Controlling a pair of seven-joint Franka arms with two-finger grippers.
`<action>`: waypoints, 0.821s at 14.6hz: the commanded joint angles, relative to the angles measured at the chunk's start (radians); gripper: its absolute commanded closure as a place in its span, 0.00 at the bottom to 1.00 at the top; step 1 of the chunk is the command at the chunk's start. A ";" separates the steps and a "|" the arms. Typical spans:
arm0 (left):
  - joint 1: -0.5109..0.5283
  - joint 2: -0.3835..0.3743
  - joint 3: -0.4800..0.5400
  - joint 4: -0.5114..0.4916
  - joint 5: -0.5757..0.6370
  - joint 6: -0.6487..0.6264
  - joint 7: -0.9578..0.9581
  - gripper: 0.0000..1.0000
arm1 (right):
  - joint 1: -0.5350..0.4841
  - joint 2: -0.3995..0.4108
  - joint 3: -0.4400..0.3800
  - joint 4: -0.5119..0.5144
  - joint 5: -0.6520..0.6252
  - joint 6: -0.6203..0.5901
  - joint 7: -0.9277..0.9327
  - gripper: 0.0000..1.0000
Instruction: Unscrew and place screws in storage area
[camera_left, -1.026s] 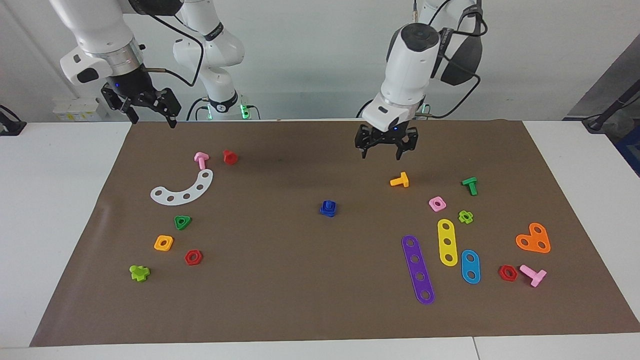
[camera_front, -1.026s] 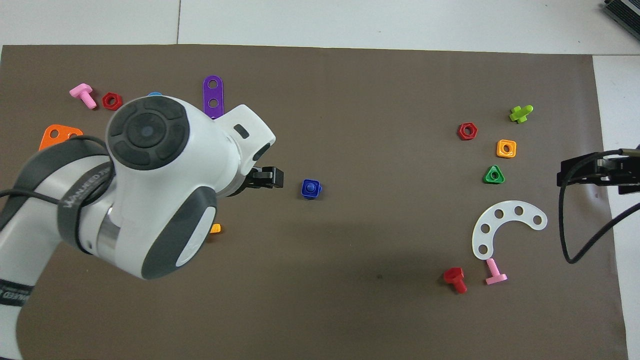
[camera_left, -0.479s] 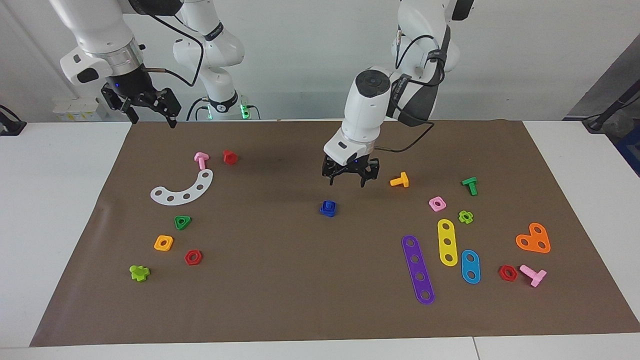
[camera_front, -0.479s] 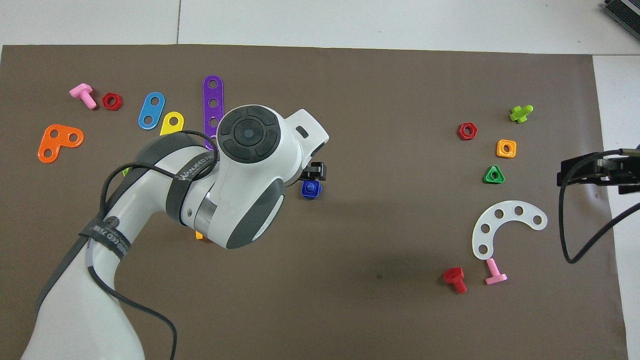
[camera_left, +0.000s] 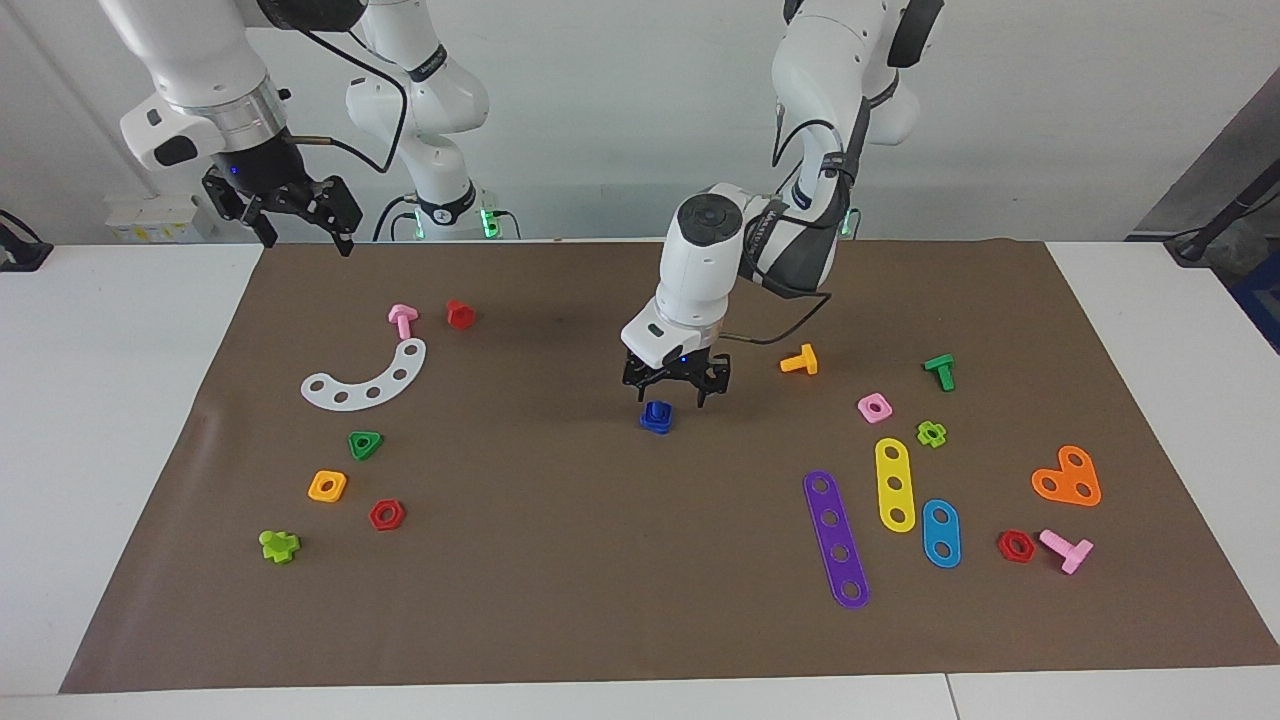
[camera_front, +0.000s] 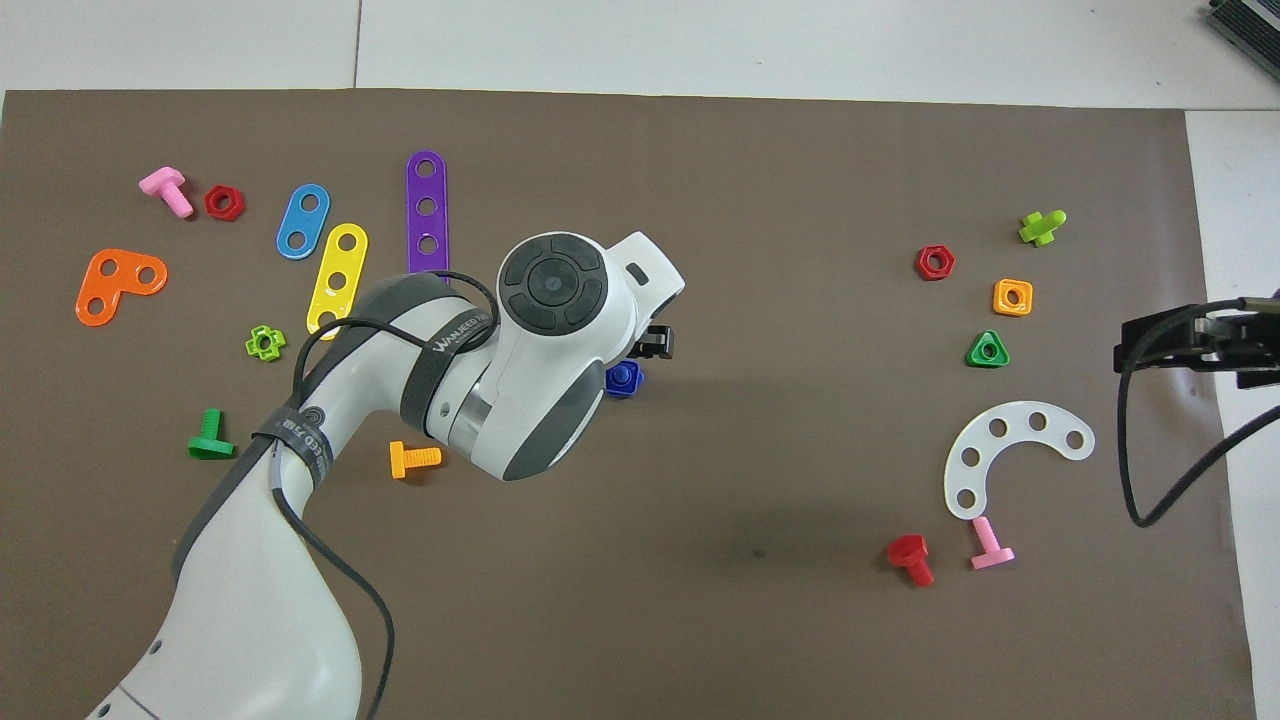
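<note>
Brown paper mat (camera_left: 560, 560) covers your table, and the blue screw (camera_left: 656, 416) with its nut sits at the middle, well apart from the loose parts. Your left gripper (camera_left: 672, 392) hangs just above it, fingers apart and holding nothing. If they close off-centre, the small piece may tip or slide away. The right gripper (camera_left: 290, 225) waits open at the mat's edge.

1. Bright, even light from above; both views sharp, no glare
2. Soft, faint shadows on the brown mat (camera_left: 560, 560) under the left arm (camera_front: 540, 360), edges undistorted
</note>
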 joint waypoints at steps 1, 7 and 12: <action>-0.031 0.018 0.016 -0.030 0.041 0.066 -0.010 0.06 | -0.015 -0.005 0.008 0.006 0.011 -0.016 -0.030 0.00; -0.053 0.035 0.016 -0.101 0.044 0.133 -0.007 0.09 | -0.015 -0.005 0.008 0.006 0.011 -0.015 -0.030 0.00; -0.060 0.036 0.016 -0.131 0.044 0.171 -0.004 0.11 | -0.015 -0.005 0.008 0.006 0.011 -0.016 -0.030 0.00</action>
